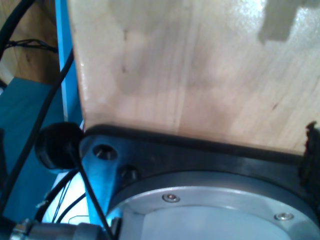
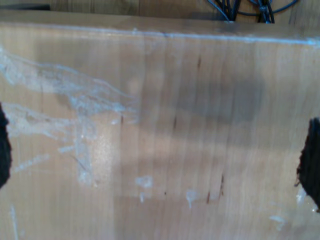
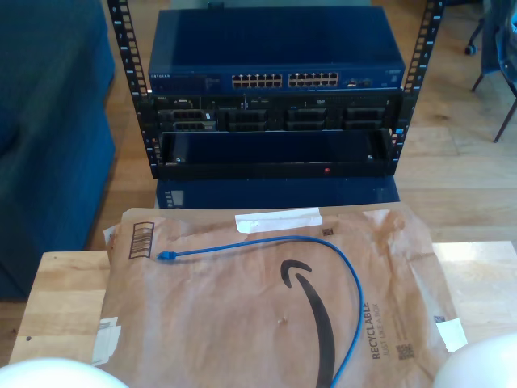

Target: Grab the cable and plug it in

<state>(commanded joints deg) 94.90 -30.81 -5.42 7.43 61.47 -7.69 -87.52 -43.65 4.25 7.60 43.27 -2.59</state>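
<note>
The blue cable (image 3: 266, 245) lies on a brown paper envelope (image 3: 226, 323) in the exterior view. Its plug end (image 3: 164, 256) points to that view's left, and the rest curves round and runs off the lower edge. The second wrist view looks down on bare scuffed wood, where my second gripper (image 2: 156, 155) is open: dark fingertips (image 2: 310, 167) stand far apart with nothing between them. My first gripper (image 1: 159, 147) is open over wood beside an arm's base, one dark finger (image 1: 312, 150) showing at the frame's edge.
A rack behind the table holds a blue network switch (image 3: 275, 61) with a row of ports (image 3: 284, 81), with black units below. The wooden table (image 3: 65, 299) carries the envelope. White rounded arm parts (image 3: 481, 364) sit at the exterior view's lower corners. Black cables (image 1: 50, 100) hang by the arm base (image 1: 210, 210).
</note>
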